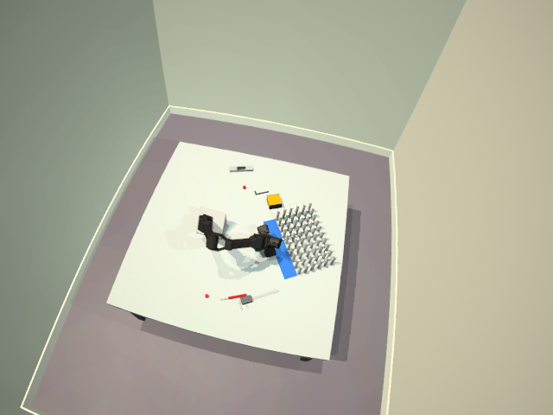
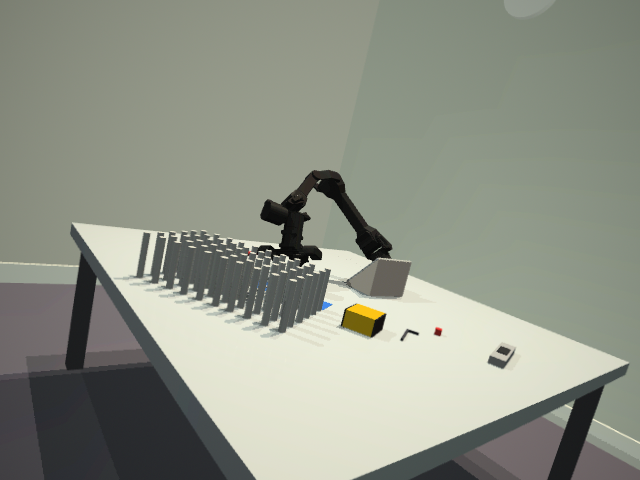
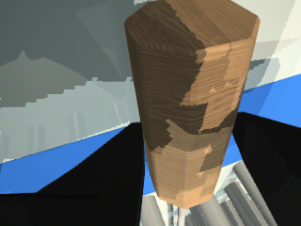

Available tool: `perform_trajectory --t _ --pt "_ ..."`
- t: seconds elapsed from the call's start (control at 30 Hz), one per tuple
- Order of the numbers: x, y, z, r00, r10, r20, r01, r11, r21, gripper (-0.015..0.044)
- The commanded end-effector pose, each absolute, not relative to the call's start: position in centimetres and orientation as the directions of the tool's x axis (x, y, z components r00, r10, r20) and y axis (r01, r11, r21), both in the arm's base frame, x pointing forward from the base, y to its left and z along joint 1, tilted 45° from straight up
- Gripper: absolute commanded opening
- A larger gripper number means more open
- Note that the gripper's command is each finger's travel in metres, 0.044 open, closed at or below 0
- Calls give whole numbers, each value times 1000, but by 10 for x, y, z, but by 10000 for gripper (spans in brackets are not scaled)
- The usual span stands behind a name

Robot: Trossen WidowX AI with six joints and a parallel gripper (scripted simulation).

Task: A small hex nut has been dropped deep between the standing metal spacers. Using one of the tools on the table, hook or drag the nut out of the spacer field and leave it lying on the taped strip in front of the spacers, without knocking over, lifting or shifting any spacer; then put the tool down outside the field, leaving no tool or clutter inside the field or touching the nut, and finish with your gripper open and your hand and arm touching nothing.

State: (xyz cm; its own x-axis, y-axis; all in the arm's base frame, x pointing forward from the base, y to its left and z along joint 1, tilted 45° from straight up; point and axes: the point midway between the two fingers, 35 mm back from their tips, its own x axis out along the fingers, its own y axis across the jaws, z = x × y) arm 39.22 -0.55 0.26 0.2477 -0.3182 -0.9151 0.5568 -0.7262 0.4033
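My gripper [image 1: 270, 250] [image 3: 187, 127] is shut on a faceted wooden handle [image 3: 188, 85]. A thin metal shaft [image 3: 182, 215] runs down from the handle's lower end; its far end is hidden. The hand is low over the blue taped strip [image 1: 289, 269] [image 2: 325, 305] [image 3: 275, 92], at the spacer field's front edge. In the exterior view the spacers partly hide the hand. The metal spacers [image 2: 287, 307] [image 3: 252, 181] stand upright in rows. I cannot make out the hex nut in any view, nor whether the tool's tip is among the spacers.
A yellow block [image 1: 273, 200] [image 2: 363, 319] sits beside a field corner, near a black hex key [image 1: 262, 192], a red cube [image 1: 244, 187] and a grey box [image 1: 241, 169]. Opposite lie a red-handled tool [image 1: 236, 296] and a dark grey block [image 1: 245, 299]. A beige wedge [image 2: 391, 277] stands by the arm.
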Motion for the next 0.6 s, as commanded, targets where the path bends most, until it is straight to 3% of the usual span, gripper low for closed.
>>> perform_trajectory --t 0.0,0.57 --pt "387 -8 5 245 -321 -915 559 -724 404 0" --pt "378 -13 9 245 -323 -914 559 -723 405 0"
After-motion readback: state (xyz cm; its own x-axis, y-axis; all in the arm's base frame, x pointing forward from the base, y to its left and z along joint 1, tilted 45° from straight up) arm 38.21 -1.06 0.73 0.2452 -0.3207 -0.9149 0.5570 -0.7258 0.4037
